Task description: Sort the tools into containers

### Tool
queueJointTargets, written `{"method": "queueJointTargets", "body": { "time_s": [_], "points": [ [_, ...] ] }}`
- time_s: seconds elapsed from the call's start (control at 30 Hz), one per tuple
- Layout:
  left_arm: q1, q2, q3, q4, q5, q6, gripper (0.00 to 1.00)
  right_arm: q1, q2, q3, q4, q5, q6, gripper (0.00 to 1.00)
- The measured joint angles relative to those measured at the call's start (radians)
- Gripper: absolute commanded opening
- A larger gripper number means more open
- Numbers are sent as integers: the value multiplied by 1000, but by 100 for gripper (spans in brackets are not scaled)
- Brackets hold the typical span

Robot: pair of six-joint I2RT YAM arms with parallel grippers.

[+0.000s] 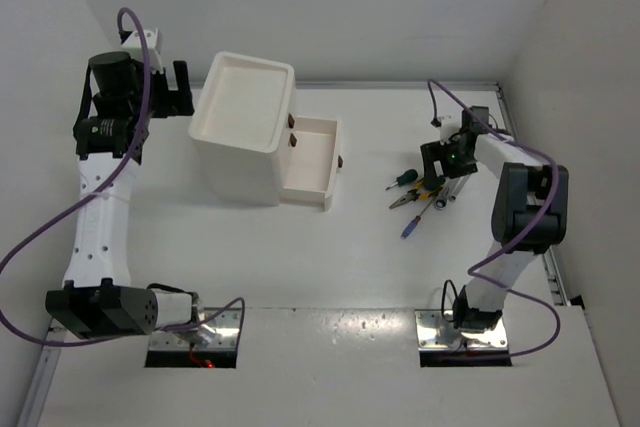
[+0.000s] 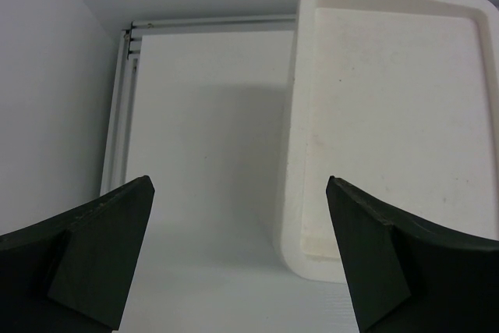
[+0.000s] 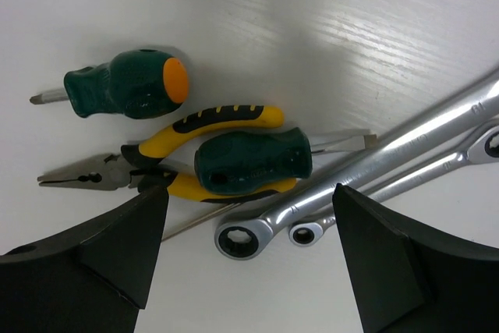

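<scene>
Dark fingers (image 3: 117, 259) of the right end effector (image 3: 249, 191) sit nearest, spread wide and empty, just above the tool pile on the desk (image 3: 312, 13). Near them lie one stubby green screwdriver (image 3: 125, 83), one longer green screwdriver (image 3: 253, 161), one yellow-handled pliers (image 3: 226, 118) and two silver wrenches (image 3: 374, 159). One blue-handled screwdriver (image 1: 411, 226) lies on its base side.

This looks like the first pick. The next move calls for lowering onto the top-lying longer green screwdriver and closing.

The left end effector (image 2: 239, 181), likewise released, waits beside the single drawer unit (image 1: 240, 172), which has one drawer (image 1: 303, 190) pulled out.
</scene>
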Motion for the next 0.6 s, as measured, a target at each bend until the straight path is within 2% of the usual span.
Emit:
{"method": "queueJointTargets", "body": {
  "time_s": [0.6],
  "points": [
    [0, 22, 0, 5, 19, -4, 100, 47, 64, -10, 58, 51, -7, 88]
  ]
}}
